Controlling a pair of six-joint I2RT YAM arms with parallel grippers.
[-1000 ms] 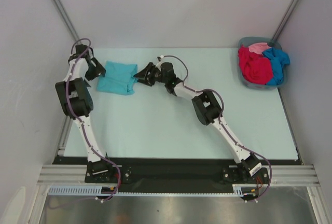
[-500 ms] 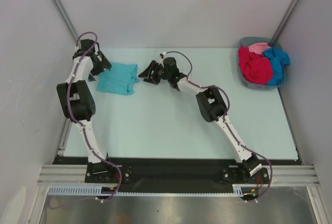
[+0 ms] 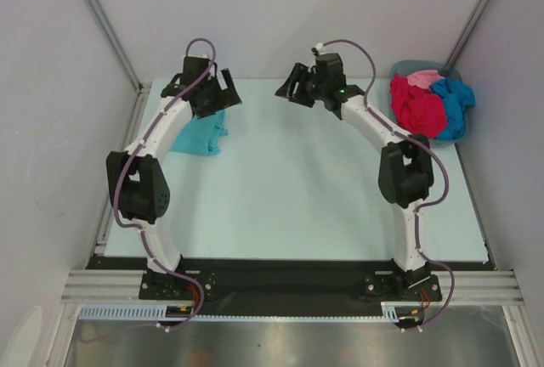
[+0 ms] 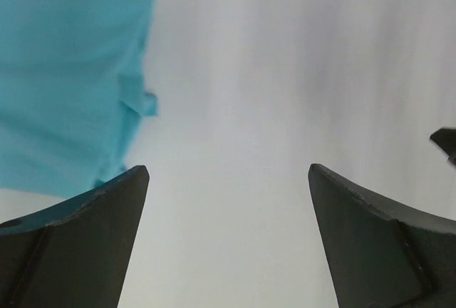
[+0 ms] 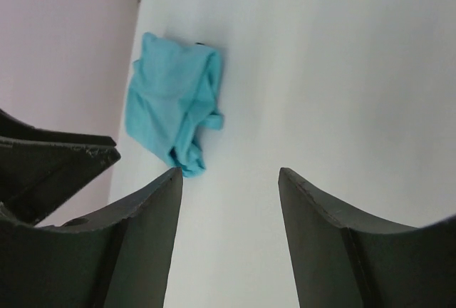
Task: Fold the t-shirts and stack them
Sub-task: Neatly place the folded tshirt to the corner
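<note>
From above, you have the folded teal t-shirt (image 3: 195, 136) far left on the table (image 3: 289, 197), the left gripper (image 3: 223, 93) near its far right corner, the right gripper (image 3: 287, 85) over the far middle; red, pink and blue t-shirts (image 3: 421, 105) fill the basket (image 3: 421, 141) far right; your left wrist view shows jaws spread wide, empty, teal cloth at upper left; your right wrist view shows jaws parted, holding nothing.

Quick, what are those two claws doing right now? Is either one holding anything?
Left claw: open, holding nothing.
Right claw: open, holding nothing.
</note>
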